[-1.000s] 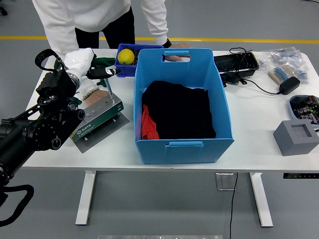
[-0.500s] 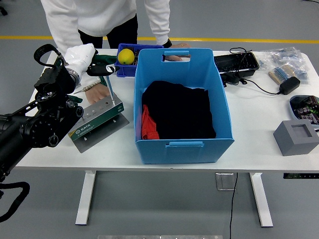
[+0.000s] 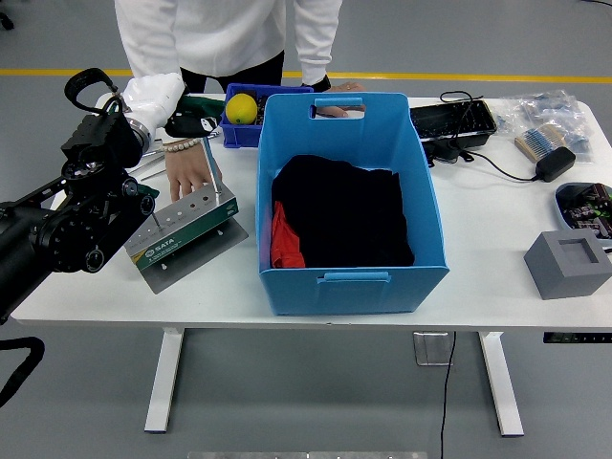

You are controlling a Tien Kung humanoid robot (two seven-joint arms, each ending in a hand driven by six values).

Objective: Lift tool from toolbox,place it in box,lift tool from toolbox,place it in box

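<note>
The left robot hand [image 3: 158, 96], gripping the screwdriver [image 3: 196, 126], has lifted it partly out of the toolbox [image 3: 182, 228] (person's hand [image 3: 189, 172] steadying); blue box [image 3: 349, 196] next.

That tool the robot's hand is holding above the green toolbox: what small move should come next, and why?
Probably lift it further up, clear of the toolbox. The left hand grips the tool by its handle, its shaft seems still partly in the toolbox, and a person's hand steadies that toolbox.
</note>
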